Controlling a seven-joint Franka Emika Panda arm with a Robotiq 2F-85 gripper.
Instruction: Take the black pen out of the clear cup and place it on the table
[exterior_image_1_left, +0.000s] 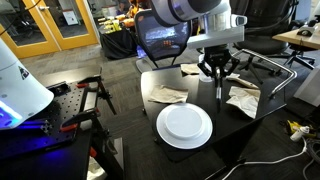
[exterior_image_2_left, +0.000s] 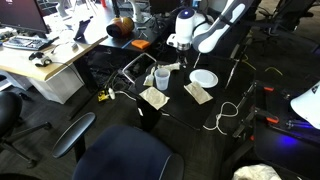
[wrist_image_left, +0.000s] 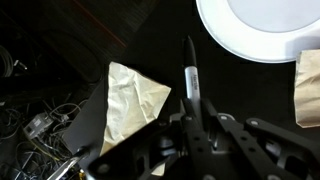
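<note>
The thin black pen (wrist_image_left: 190, 72) hangs upright below the Robotiq gripper (wrist_image_left: 197, 112), whose fingers pinch its upper end over the glossy black table (exterior_image_1_left: 232, 125). The translucent clear plastic cup (exterior_image_2_left: 161, 77) stands apart from it on the same table. A round white plate (exterior_image_1_left: 185, 125) lies near the pen, and crumpled tan paper sheets (wrist_image_left: 135, 95) lie on either side of it.

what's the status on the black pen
End effector shut on black pen. Pen out of clear cup, held over table, not released. White plate and crumpled paper close by.
</note>
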